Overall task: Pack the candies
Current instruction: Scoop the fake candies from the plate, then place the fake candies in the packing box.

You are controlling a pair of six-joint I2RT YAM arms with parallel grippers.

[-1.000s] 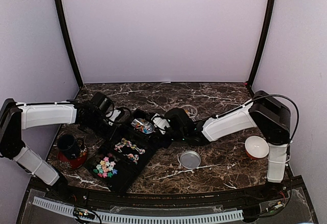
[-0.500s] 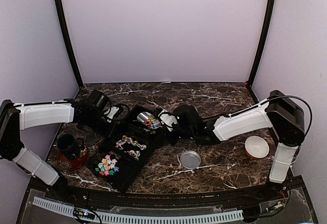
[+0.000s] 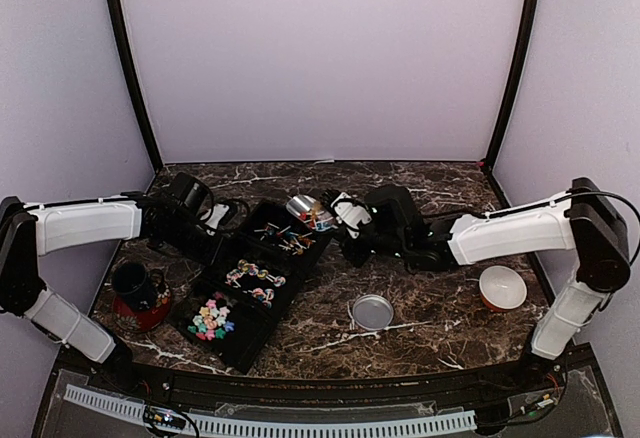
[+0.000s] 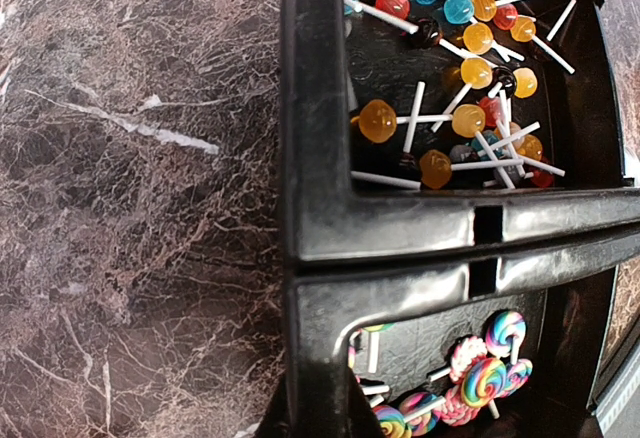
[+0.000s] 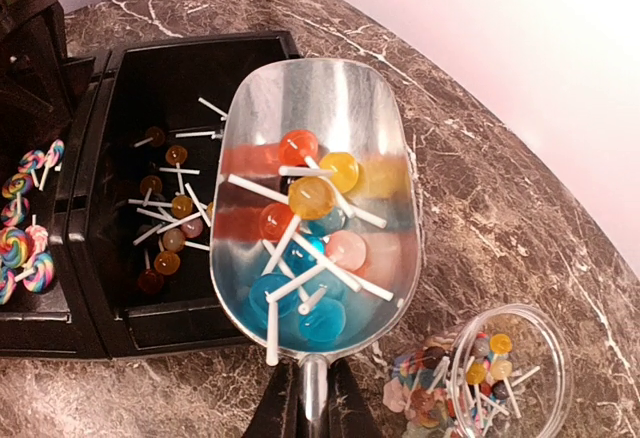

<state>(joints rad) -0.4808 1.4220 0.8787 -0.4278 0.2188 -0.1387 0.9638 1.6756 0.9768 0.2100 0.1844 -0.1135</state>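
A black three-part tray (image 3: 232,346) holds ball lollipops (image 3: 287,241) in its far part, swirl lollipops (image 3: 250,283) in the middle and the tiny mixed-colour candies (image 3: 208,320) in the near part. My right gripper (image 3: 345,220) (image 5: 313,383) is shut on the handle of a metal scoop (image 5: 315,198). The scoop is full of ball lollipops and is held above the table, just right of the tray. A glass jar (image 5: 505,378) lies low right of the scoop, partly filled. My left gripper (image 3: 210,228) (image 4: 320,403) grips the tray's left rim (image 4: 310,228).
The jar's round lid (image 3: 372,310) lies on the marble in front of the right arm. A white bowl (image 3: 502,286) stands at the right. A black mug on a red saucer (image 3: 135,288) stands left of the tray.
My right gripper has lifted the scoop out of the tray's far part, loaded with lollipops, and moved it right and back. The left gripper has stayed on the tray rim.
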